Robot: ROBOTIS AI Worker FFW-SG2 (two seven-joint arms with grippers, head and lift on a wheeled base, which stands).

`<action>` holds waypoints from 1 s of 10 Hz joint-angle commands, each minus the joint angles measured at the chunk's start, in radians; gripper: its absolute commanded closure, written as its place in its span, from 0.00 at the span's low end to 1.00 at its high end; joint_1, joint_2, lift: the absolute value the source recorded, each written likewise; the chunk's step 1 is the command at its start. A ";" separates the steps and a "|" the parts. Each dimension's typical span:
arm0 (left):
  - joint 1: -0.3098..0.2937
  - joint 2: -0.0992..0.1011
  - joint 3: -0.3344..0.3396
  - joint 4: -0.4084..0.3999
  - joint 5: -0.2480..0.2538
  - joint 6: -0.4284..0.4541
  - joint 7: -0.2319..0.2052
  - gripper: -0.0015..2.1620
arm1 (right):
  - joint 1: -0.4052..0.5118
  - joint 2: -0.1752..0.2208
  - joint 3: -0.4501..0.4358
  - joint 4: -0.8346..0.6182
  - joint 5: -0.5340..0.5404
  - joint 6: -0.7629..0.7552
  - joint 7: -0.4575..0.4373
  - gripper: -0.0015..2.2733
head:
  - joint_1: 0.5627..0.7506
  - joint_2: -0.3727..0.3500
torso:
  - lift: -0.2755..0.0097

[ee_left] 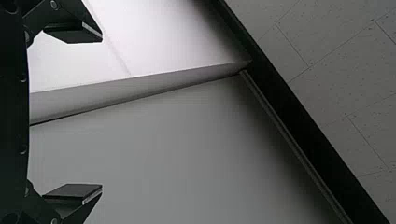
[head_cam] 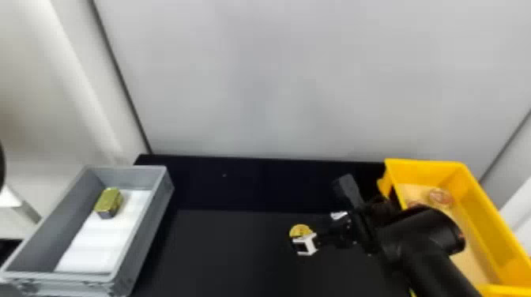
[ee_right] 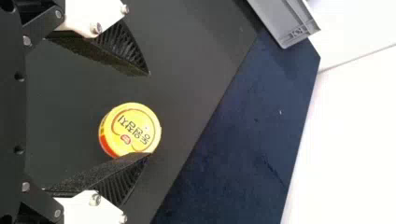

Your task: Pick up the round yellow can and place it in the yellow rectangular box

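One lettered can (ee_right: 133, 127), right wrist view; yellow box (head_cam: 478, 209), head view.

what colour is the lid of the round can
Yellow, with dark and red print; best in the right wrist view.

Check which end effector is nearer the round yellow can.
Right. The right end effector is at the can, open fingers either side; the left end effector is away from it, facing the wall.

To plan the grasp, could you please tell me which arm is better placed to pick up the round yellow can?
Right, I'd say: the open black right gripper is close by the can, while the black left gripper points at pale panels.
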 commanded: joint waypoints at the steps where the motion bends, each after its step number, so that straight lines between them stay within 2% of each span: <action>1: 0.000 0.002 -0.001 0.000 0.000 -0.001 0.000 0.07 | -0.008 -0.005 0.021 0.022 0.020 -0.031 0.000 0.10 | 0.53 0.59 | 0.93; 7: 0.008 0.005 0.001 0.000 0.002 -0.005 -0.003 0.07 | -0.027 -0.015 0.062 0.066 0.034 -0.094 0.003 0.10 | 0.53 0.59 | 0.93; 10: 0.008 0.005 0.002 0.000 0.003 -0.005 -0.001 0.07 | -0.031 -0.026 0.035 0.071 0.057 -0.103 0.006 0.11 | 0.53 0.59 | 0.93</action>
